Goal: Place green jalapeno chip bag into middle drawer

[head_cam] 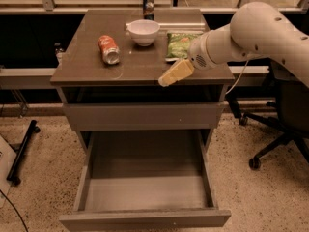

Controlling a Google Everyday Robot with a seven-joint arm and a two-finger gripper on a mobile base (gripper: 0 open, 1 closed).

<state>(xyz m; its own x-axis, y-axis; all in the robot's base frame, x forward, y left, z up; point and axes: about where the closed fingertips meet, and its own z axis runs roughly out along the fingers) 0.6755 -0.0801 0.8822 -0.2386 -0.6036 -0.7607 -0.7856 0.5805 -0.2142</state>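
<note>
At 6 o'clock, nearest the camera, the middle drawer [145, 197] stands pulled well out, its floor bare and its side walls tall. Above it, the shallower drawer [142, 116] sits closed under the counter [82, 57]. The end effector [168, 78] hangs at the counter's front edge, around 4 o'clock of the top, pointing down and to 8 o'clock. It has hold of nothing that I can see, and I cannot tell how far open it is.

Farther back, the orange-red soda can [109, 49] lies on its side at 9 o'clock. The green jalapeno chip bag [179, 43] lies flat at 1 o'clock, partly behind the white arm [251, 30], with the white bowl [143, 31] just beside it at its 9 o'clock. A dark can [148, 5] stands at 12 o'clock on the counter's back edge.

The pick looks like the weak point. The bag is flat and crinkly, so a shallow pinch could catch only a sealed edge and slip. The wrist is very close to it, and a careless swing could shove it toward the 3 o'clock edge or into the bowl. On the way down, releasing too early over the counter's lip would likely send the bag onto the drawer front or the floor.
</note>
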